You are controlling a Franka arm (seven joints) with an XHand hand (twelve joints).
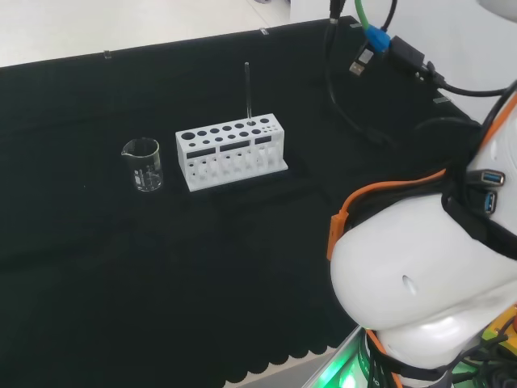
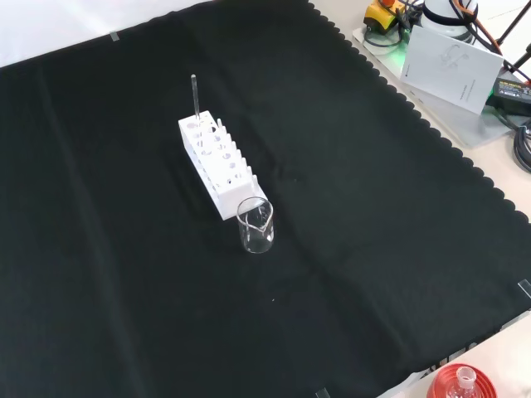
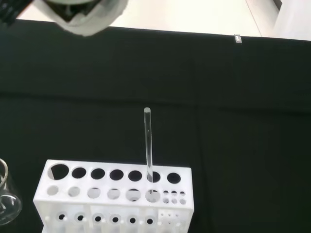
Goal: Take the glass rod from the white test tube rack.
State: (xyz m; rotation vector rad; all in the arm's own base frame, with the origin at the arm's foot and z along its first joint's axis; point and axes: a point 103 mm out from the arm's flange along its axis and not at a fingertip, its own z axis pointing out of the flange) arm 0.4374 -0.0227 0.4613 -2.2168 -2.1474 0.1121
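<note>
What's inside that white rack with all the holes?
One glass rod stands upright in a hole near one end of the white rack. The other holes look empty. The rod's lower end is hidden inside the rack.

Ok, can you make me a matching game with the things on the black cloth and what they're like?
Things:
1. glass rod
2. white test tube rack
3. beaker
4. cloth

Descriptions:
A. black, covers the bench
B. clear and empty, stands beside one end of the rack
C. thin, stands upright in a hole
D. white, full of round holes

Pairs: 1-C, 2-D, 3-B, 4-A
</note>
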